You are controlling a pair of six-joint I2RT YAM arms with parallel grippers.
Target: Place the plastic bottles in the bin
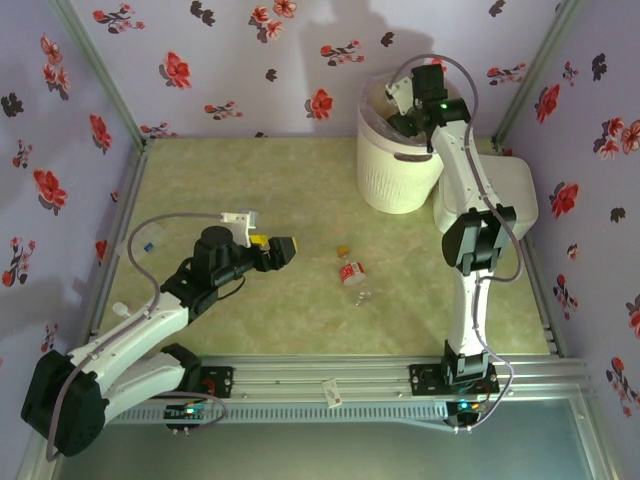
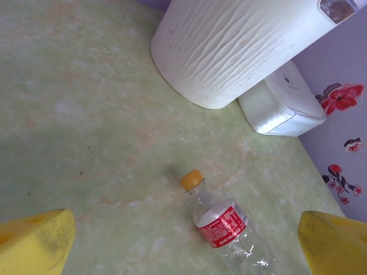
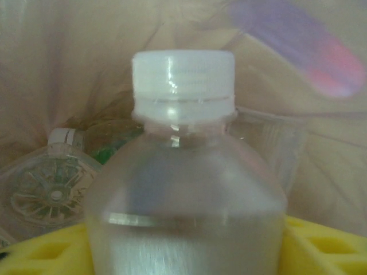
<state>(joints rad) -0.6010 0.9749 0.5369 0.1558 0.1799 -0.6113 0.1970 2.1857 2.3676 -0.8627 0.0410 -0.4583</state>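
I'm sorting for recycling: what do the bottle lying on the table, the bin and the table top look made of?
Bottle: thin, clear, glossy plastic, see-through with glints; orange cap, printed red label.
Bin: cream plastic with a soft sheen, likely moulded, going by its rippled ribs.
Table top: smooth, greenish marbled sheet, perhaps vinyl or laminate; unclear which.

Lilac floral walls, pale-green marbled tabletop, soft light.
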